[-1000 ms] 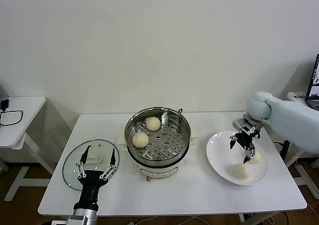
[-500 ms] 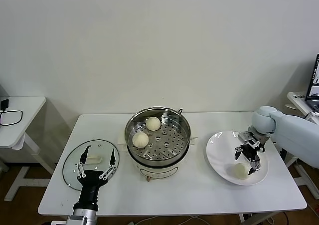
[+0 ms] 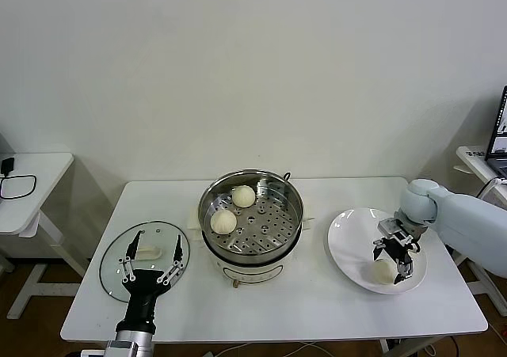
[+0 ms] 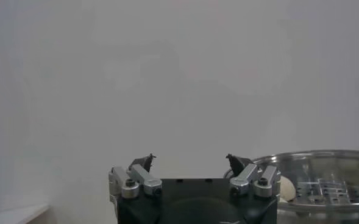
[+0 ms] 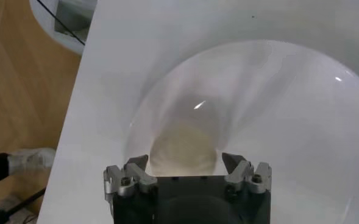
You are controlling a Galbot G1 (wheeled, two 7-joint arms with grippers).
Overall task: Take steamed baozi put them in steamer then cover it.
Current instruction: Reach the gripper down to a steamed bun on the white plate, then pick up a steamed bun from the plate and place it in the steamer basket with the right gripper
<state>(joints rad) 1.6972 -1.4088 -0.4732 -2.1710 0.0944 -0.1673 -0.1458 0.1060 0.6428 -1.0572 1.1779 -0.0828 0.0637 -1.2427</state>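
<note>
The steamer point(image 3: 250, 214), a shiny steel pot with a perforated tray, stands mid-table and holds two baozi point(image 3: 243, 195) point(image 3: 223, 222). On the white plate point(image 3: 348, 238) to its right lies another baozi point(image 3: 383, 271). My right gripper point(image 3: 391, 262) is low over the plate, open, with a finger on each side of that baozi. In the right wrist view the baozi point(image 5: 183, 143) sits between the open fingers of the gripper point(image 5: 184, 158). A fourth baozi is hidden. My left gripper point(image 3: 150, 262) is open above the glass lid point(image 3: 144, 238).
The glass lid lies flat on the white table point(image 3: 317, 309) to the left of the steamer. A small side table point(image 3: 32, 183) with a cable stands farther left. A laptop point(image 3: 499, 135) shows at the right edge. The steamer rim point(image 4: 325, 157) shows in the left wrist view.
My right gripper has come down onto the plate and shifted to the front baozi, now straddling it. The other plate baozi has become hidden. The left arm has not moved.
</note>
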